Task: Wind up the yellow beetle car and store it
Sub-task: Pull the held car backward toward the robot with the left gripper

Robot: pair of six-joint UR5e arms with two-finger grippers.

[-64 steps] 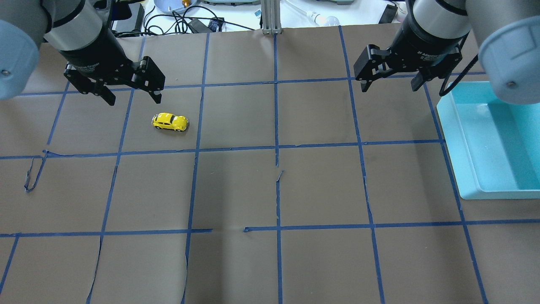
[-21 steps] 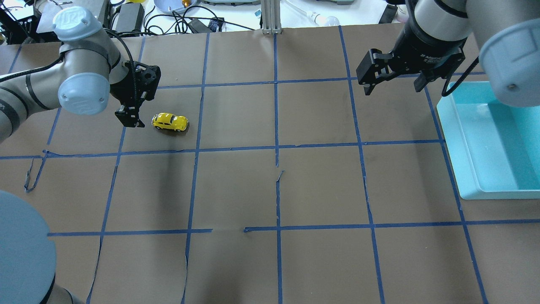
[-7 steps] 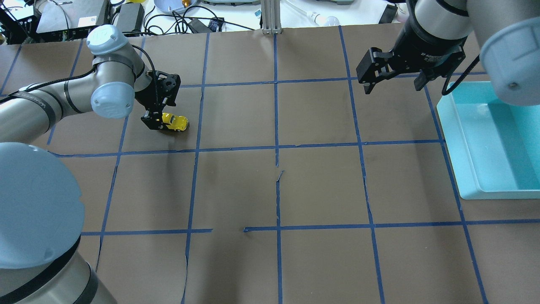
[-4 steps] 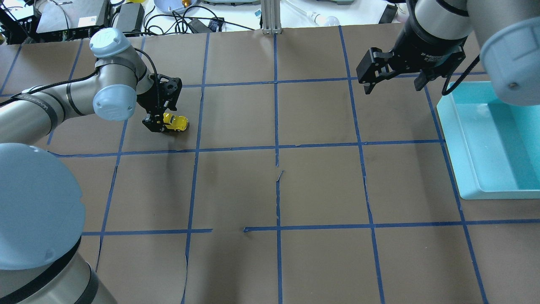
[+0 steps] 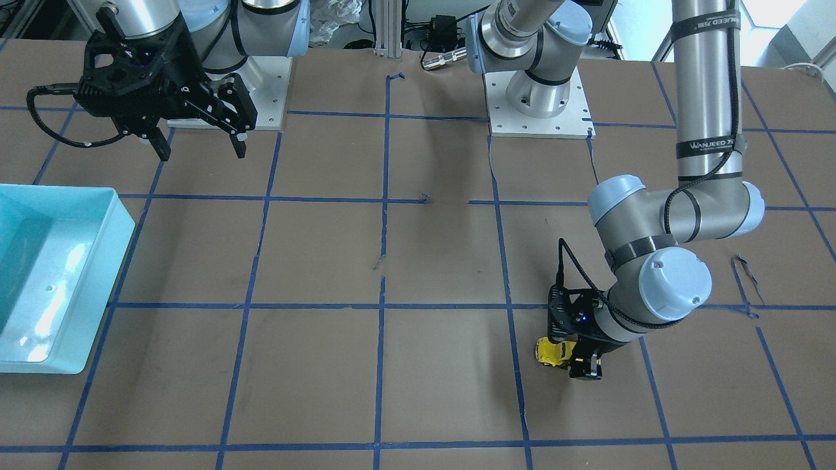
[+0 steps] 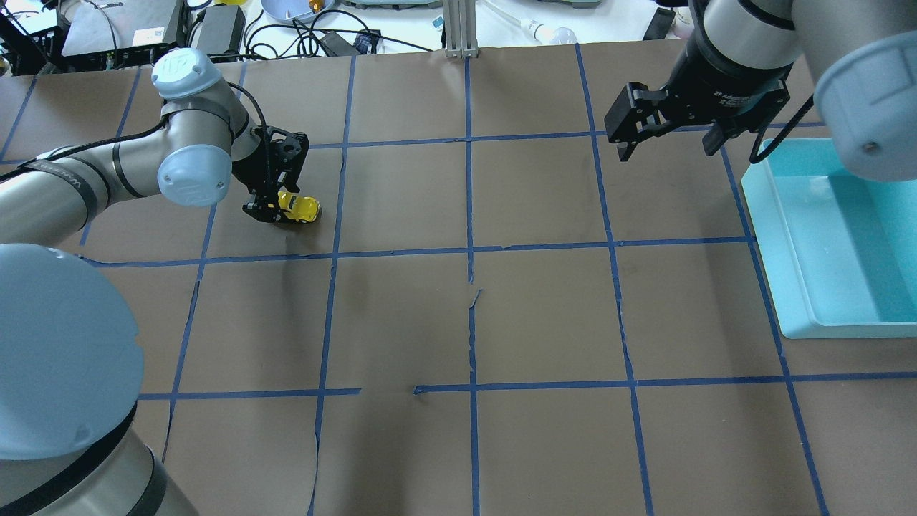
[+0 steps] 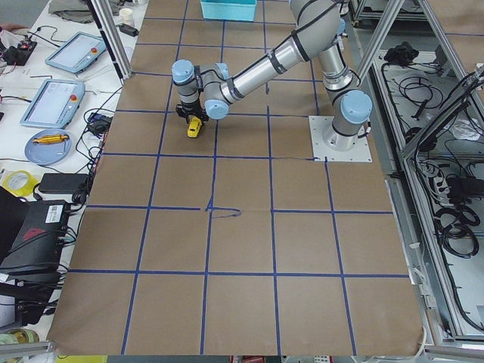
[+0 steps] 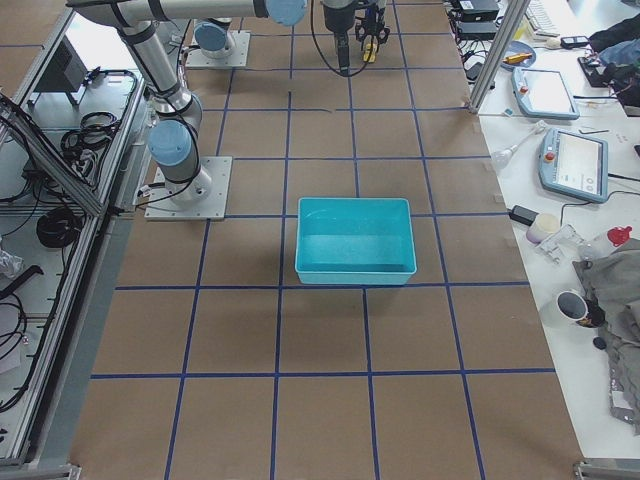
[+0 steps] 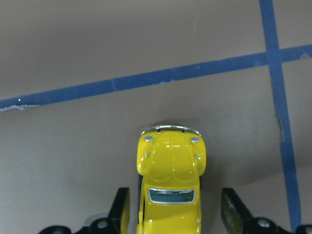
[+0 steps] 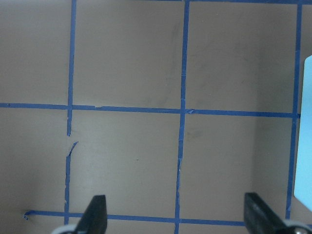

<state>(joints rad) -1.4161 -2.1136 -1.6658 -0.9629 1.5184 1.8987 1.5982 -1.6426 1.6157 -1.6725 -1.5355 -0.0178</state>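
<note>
Overhead: behind robot [image 5: 539,91], down on bench [image 6: 544,322]
Front: opposite, facing robot
Sides: bench ends, far
Wrists: nearest, aimed at bench
Shared: taped grid [image 6: 469,251]

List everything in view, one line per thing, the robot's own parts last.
yellow beetle car: one, yellow, on the table at the robot's left
bin: one, turquoise, on the table at the robot's right
table: one, brown paper with a blue tape grid
teach pendants: two, grey, on the side bench
left gripper: one, black, open, a finger on either side of the car
right gripper: one, black, open, raised near the bin
</note>
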